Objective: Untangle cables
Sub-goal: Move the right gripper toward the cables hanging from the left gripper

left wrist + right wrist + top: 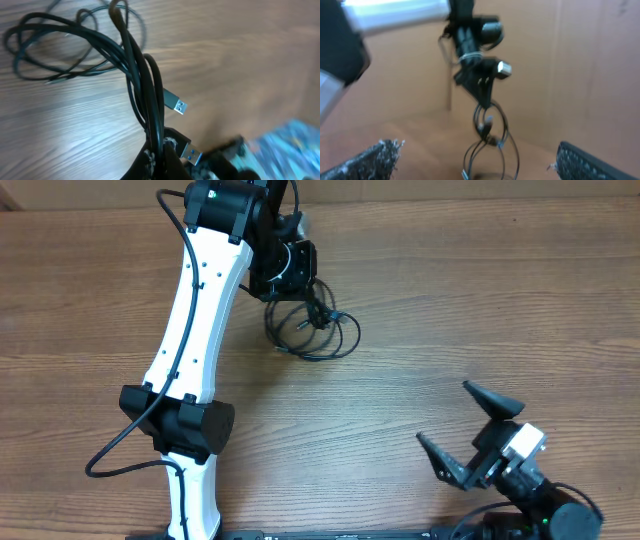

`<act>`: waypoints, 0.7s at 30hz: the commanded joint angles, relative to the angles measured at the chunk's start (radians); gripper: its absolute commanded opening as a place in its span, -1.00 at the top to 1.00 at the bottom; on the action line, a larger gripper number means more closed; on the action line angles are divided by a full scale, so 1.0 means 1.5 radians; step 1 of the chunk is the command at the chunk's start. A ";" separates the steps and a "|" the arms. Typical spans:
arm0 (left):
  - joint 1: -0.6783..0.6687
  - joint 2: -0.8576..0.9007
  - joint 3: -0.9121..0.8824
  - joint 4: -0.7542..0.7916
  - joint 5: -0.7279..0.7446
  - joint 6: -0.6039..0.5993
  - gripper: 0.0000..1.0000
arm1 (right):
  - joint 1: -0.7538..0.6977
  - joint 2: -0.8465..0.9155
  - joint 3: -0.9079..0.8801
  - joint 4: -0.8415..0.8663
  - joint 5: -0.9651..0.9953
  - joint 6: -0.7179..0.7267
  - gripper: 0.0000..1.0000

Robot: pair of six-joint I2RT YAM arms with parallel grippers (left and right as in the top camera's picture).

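A tangle of black cables hangs from my left gripper at the far middle of the table, its loops hanging above the wood. In the left wrist view the jaws are shut on the cable bundle; two USB plugs show, one silver and one with a blue insert. My right gripper is open and empty near the front right, well apart from the cables. In the right wrist view its fingers frame the hanging cables and the left gripper beyond.
The wooden table stretches across the view. A cardboard wall rises behind the table. The left arm's white link spans the left side. A blue patterned object shows at the left wrist view's right edge.
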 commanded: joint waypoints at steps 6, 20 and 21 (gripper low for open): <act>-0.004 -0.079 0.018 0.012 0.036 0.085 0.92 | -0.097 0.265 0.355 -0.359 0.000 -0.113 -1.00; 0.011 -0.088 0.020 0.014 0.252 0.008 0.92 | -0.095 0.783 0.656 -0.638 -0.178 0.014 -1.00; 0.012 -0.088 0.020 0.016 0.285 0.016 0.91 | -0.087 0.808 0.656 -0.640 -0.189 0.015 -1.00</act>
